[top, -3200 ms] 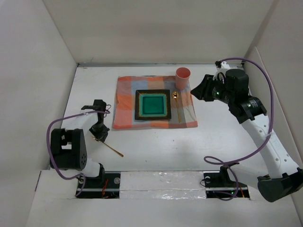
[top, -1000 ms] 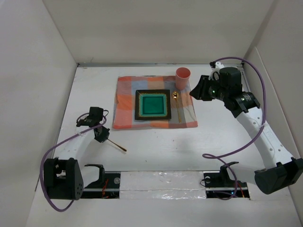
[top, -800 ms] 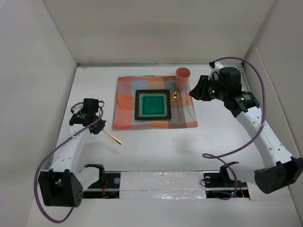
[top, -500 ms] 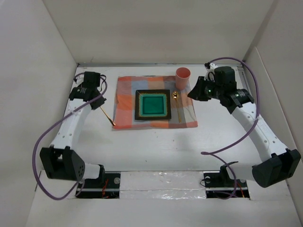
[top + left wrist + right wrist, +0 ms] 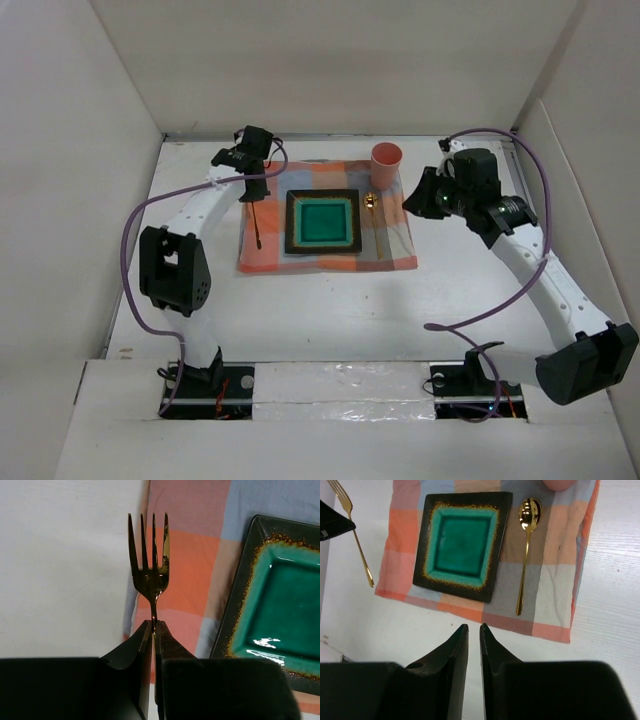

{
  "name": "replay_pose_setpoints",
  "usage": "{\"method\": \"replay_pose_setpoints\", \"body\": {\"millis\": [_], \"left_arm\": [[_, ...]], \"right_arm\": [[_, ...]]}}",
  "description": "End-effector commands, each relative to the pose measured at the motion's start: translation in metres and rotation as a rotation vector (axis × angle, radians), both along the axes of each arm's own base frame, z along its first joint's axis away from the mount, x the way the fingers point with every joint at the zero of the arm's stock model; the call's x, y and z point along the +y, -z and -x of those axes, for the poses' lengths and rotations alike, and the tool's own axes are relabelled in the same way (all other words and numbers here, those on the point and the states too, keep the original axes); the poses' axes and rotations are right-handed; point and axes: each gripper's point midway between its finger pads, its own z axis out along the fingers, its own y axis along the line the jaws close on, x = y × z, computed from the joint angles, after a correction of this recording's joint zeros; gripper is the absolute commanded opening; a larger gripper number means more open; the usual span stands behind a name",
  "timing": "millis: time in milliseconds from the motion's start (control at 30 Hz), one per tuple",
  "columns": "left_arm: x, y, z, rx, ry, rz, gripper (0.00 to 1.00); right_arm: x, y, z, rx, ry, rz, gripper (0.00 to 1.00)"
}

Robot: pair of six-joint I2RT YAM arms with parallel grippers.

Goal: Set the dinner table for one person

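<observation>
A gold fork [image 5: 258,225] is pinched at its neck by my shut left gripper [image 5: 252,192] over the left edge of the checked cloth [image 5: 395,245]. Its tines point to the far side in the left wrist view [image 5: 150,555], just ahead of my left gripper [image 5: 153,623]. A green square plate [image 5: 323,222] sits mid-cloth, with a gold spoon [image 5: 376,228] to its right and a pink cup [image 5: 386,165] at the far right corner. My right gripper [image 5: 410,200] hovers right of the cup. The right wrist view shows my right gripper [image 5: 472,626] empty, its jaws only a thin slit apart.
The white dinner table [image 5: 330,310] is boxed in by white walls on the left, far and right sides. The right wrist view shows the fork [image 5: 357,545], plate [image 5: 460,540], spoon [image 5: 525,555] and cloth [image 5: 550,540] from above.
My left arm has swung from the near left of the table to the far side, carrying the fork to the cloth's left edge. My right arm has shifted only slightly.
</observation>
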Motion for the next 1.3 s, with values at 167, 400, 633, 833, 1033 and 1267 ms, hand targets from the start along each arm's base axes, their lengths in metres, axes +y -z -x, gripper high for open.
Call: {"method": "replay_pose_setpoints", "body": {"millis": [167, 400, 633, 833, 1033, 1267], "left_arm": [[-0.02, 0.002, -0.019, -0.028, 0.055, -0.004, 0.0], [-0.03, 0.031, -0.022, 0.019, 0.081, -0.002, 0.0], [-0.039, 0.045, -0.025, 0.047, 0.107, -0.027, 0.0], [-0.037, 0.065, -0.018, 0.098, 0.1, -0.061, 0.0], [-0.037, 0.074, -0.015, 0.114, 0.107, -0.059, 0.0], [-0.035, 0.098, -0.006, 0.164, 0.119, -0.073, 0.0]], "right_arm": [[-0.005, 0.012, 0.006, 0.013, 0.029, 0.006, 0.32], [-0.008, 0.024, 0.007, 0.039, 0.041, 0.024, 0.38], [-0.005, 0.039, 0.006, 0.08, 0.027, 0.038, 0.38], [-0.007, 0.048, 0.007, 0.106, 0.029, 0.051, 0.38], [-0.007, 0.051, 0.009, 0.113, 0.028, 0.05, 0.38], [-0.008, 0.05, 0.01, 0.108, 0.03, 0.054, 0.38]]}}
